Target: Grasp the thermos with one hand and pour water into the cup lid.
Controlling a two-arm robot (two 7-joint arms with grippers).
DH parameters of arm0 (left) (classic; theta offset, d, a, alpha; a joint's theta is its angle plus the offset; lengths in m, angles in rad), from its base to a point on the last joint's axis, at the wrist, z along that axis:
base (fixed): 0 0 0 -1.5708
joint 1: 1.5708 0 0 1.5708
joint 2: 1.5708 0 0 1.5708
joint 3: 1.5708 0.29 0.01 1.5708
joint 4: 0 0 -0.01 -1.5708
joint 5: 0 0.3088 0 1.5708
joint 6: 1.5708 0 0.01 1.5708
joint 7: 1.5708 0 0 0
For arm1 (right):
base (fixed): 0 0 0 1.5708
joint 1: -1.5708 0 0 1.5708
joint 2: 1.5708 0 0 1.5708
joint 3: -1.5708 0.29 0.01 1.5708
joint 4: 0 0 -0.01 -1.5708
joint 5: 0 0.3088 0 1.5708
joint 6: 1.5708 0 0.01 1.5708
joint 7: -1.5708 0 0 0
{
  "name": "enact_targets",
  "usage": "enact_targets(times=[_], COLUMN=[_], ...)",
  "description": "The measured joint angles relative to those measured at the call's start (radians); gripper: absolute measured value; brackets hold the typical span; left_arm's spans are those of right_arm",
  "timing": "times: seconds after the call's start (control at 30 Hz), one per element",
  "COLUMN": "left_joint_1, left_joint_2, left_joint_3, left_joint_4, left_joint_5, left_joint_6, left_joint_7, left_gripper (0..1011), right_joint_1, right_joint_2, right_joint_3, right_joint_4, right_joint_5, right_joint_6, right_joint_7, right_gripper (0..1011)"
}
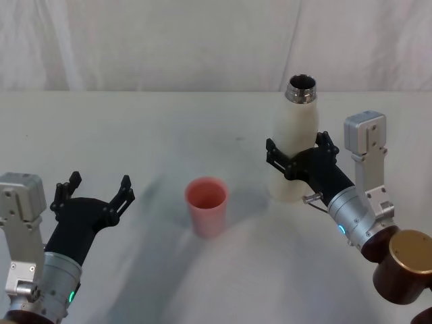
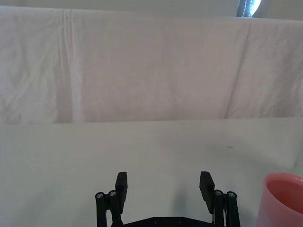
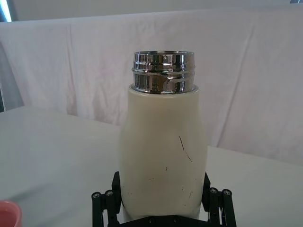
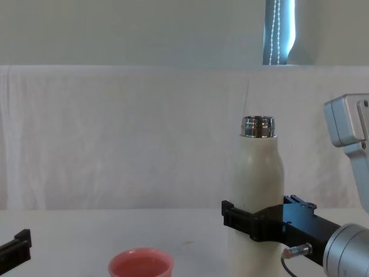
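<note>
The cream-white thermos stands upright on the table at the right, its open steel neck pointing up. My right gripper is shut on the thermos at its lower body, one finger pressed against each side. From the chest view the thermos shows from the side with the right gripper clamped around it. The pink cup lid sits mouth up at mid-table, to the left of the thermos and apart from it. At the near left my left gripper stands open, holding nothing, with the cup lid beside it.
A white cloth hangs as a backdrop behind the table. Bare tabletop lies between the cup lid and the thermos and across the far side.
</note>
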Motion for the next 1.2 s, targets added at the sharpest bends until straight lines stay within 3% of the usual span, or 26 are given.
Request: enact_targets(times=[0.17, 0.27, 1.2], left_joint_1=[0.0, 0.0, 0.0], left_joint_2=[0.0, 0.0, 0.0], left_joint_3=[0.0, 0.0, 0.0], left_joint_4=[0.0, 0.0, 0.0], left_joint_5=[0.0, 0.0, 0.0], left_joint_6=[0.0, 0.0, 0.0], left_joint_7=[0.0, 0.0, 0.0], left_gripper=[1001, 1001, 1001], right_joint_1=[0.001, 0.001, -0.03], right_joint_2=[0.0, -0.001, 0.015], right_joint_3=[0.0, 0.0, 0.0], right_joint_4=[0.0, 0.001, -0.034], right_joint_5=[0.001, 0.001, -0.011], right_joint_6=[-0.002, -0.006, 0.008], right_joint_7=[0.0, -0.001, -0.007], right_gripper=[952, 1002, 1001])
